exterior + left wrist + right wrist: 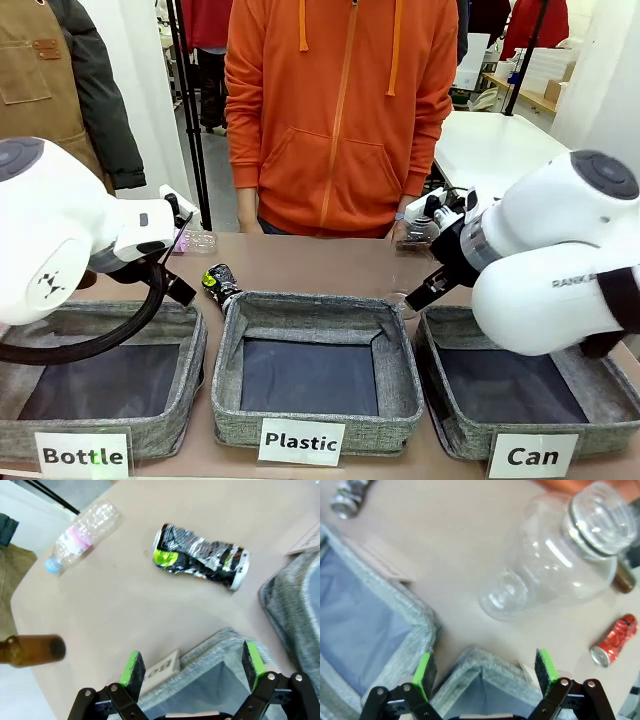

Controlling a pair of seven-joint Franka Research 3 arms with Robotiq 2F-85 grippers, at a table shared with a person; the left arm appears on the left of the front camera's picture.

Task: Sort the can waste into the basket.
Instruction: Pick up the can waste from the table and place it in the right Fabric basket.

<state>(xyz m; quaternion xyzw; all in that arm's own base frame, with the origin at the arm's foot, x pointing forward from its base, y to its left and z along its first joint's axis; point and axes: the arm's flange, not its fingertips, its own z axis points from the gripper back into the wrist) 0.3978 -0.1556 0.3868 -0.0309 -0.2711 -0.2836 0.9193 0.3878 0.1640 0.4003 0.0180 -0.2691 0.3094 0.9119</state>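
Two cans: a black can [200, 556] and a red can [615, 641], both crushed, both on the table [300, 262] outside the basket [462, 438]. I place everything below by the Plastic bin [390, 425].
Black can: lies on its side near the Plastic bin's far left corner. My left wrist view shows bare table between the two.
Red can: lies on its side well apart from the Plastic bin, just beyond the basket's far rim.
Basket: labelled "Can", just beside the Plastic bin on the robot's right, with a narrow gap between their walls.
Right gripper [484, 669]: I see the fingers spread wide with nothing between the pads, over the basket corner next to the Plastic bin's far right corner.
Left gripper [192, 662]: fingers also apart and holding nothing, over the far rim of the Bottle bin [160, 435], left of the Plastic bin.
Clear jar [555, 565]: on the table beyond the Plastic bin's far right corner. It stands upright.
Slim clear bottle [82, 535]: lies flat, farther from the Plastic bin than the black can.
Brown bottle [32, 650]: blurred, farther left again from the Plastic bin.
Person [340, 110]: in an orange hoodie, at the table's far side, straight across from the Plastic bin.
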